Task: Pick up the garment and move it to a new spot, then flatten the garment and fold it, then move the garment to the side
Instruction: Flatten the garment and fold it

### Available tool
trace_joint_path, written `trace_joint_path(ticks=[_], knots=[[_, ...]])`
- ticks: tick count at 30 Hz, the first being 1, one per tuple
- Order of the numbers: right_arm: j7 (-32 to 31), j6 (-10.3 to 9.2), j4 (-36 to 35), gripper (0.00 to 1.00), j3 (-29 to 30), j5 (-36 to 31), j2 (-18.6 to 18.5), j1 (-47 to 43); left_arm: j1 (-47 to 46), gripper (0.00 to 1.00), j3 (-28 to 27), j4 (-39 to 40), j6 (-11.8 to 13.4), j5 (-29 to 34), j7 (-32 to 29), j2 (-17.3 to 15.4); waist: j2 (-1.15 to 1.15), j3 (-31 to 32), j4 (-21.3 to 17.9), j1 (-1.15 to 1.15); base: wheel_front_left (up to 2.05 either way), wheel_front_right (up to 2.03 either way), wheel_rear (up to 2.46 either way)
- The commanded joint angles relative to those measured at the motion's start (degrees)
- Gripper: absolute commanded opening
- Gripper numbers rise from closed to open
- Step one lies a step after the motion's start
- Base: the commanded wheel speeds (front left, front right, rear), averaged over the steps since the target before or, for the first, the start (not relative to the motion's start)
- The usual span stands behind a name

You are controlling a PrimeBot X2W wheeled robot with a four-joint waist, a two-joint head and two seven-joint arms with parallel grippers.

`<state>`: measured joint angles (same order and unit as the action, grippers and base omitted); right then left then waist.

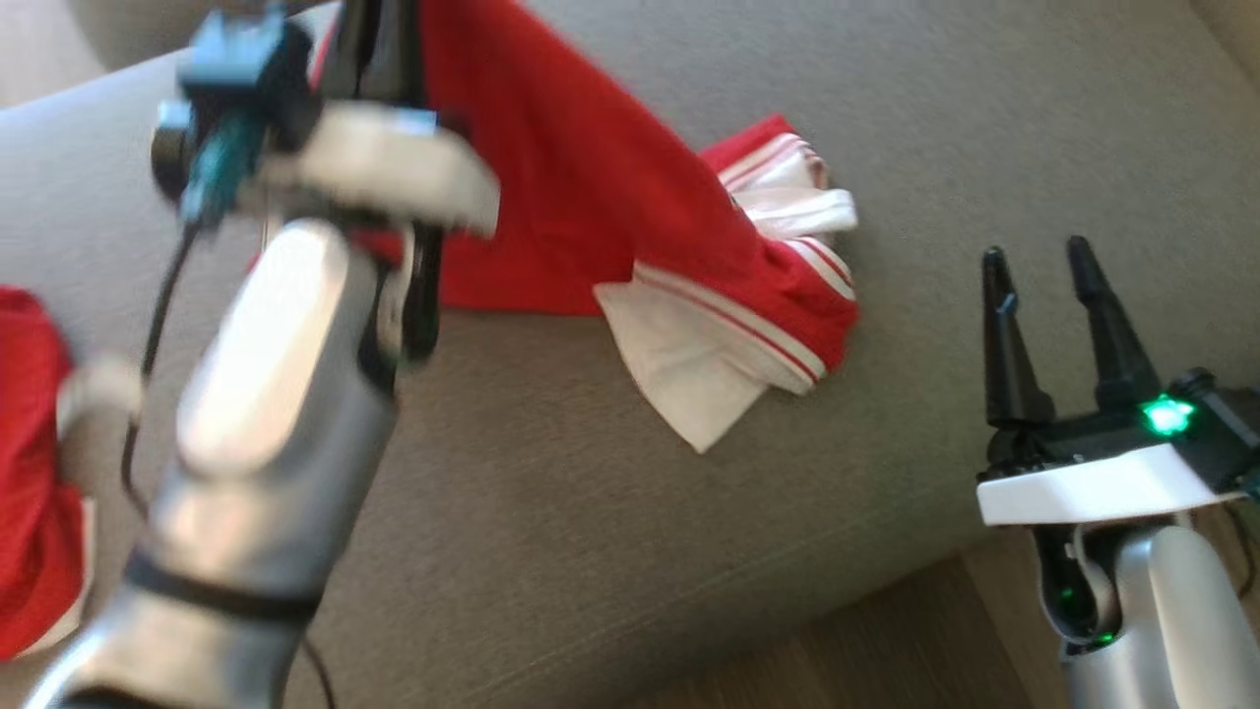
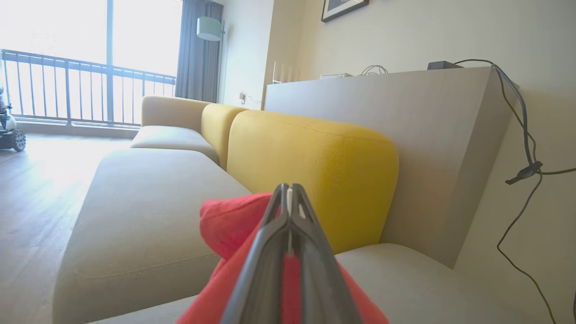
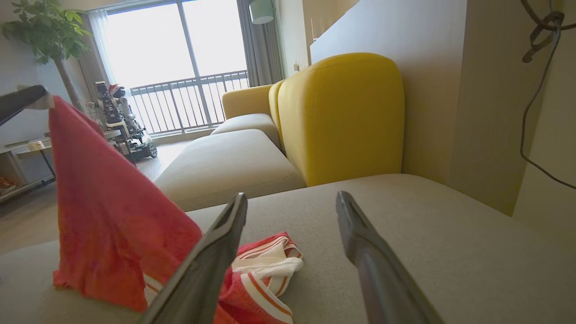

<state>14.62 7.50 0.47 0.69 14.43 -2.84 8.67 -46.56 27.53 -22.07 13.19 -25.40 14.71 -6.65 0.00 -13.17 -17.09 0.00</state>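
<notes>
Above the sofa (image 1: 591, 492), left pincer (image 2: 290, 191) clenches the garment (image 1: 551, 177); right pincer (image 1: 1034, 258) gapes, empty. Cloth looks soft, limp; best taken at a corner.

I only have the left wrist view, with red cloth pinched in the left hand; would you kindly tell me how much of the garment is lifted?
Observer: Only one end. The garment rises in a peak to the left hand, while its white-striped end lies on the seat cushion.
Operator: Thank you; where is the right hand?
Observer: The right hand is open and empty, off to the garment's right, not touching it.
Operator: Is anything else nearby?
Observer: Yes, a separate red cloth lies at the head view's far left.
</notes>
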Motion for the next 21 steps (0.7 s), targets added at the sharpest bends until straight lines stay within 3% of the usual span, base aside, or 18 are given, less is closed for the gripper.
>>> trace_joint_path(ticks=[1, 6, 10, 16, 19, 20, 21], knots=[[0.38, -0.01, -1.44, 1.00, -0.05, -0.58, -0.04, -0.05, 4.06, 0.00, -2.04, 5.84, 0.67, 0.83, 0.28, -2.88, 0.00, 2.51, 4.35, 0.00, 0.00, 0.00, 0.00], [0.38, -0.01, -0.89, 1.00, 0.87, -1.76, -0.04, -1.08, 16.98, 0.00, -2.77, 14.64, 3.14, 0.44, -1.06, -7.69, 0.00, 4.05, 10.39, 0.00, 0.00, 0.00, 0.00], [0.38, -0.01, -0.63, 1.00, 0.44, -2.52, -0.04, -0.91, 23.48, 0.00, -3.76, 16.58, 4.74, -0.60, -1.91, -9.66, 0.00, 4.45, 13.11, 0.00, 0.00, 0.00, 0.00], [0.38, -0.01, 0.36, 1.00, 0.23, -3.46, -0.04, -0.65, 32.11, 0.00, -2.80, 16.19, 6.79, -1.76, -3.32, -9.92, 0.00, 5.38, 16.54, 0.00, 0.00, 0.00, 0.00], [0.38, -0.01, 0.96, 1.00, 0.37, -3.66, -0.04, -0.76, 34.87, 0.00, -0.20, 12.99, 7.64, -1.03, -7.10, -10.15, 0.00, 5.92, 17.33, 0.00, 0.00, 0.00, 0.00], [0.38, -0.01, 1.21, 1.00, 0.36, -3.68, -0.04, -0.84, 35.37, 0.32, 0.29, 12.08, 8.00, -1.01, -7.91, -9.92, 0.00, 6.10, 17.51, 0.00, 0.00, 0.00, 0.00], [0.38, -0.01, 1.45, 1.00, 0.35, -3.70, -0.04, -0.89, 35.50, 1.00, 0.81, 11.41, 8.27, -0.72, -8.37, -9.75, 0.00, 6.23, 17.62, 0.00, 0.00, 0.00, 0.00]])
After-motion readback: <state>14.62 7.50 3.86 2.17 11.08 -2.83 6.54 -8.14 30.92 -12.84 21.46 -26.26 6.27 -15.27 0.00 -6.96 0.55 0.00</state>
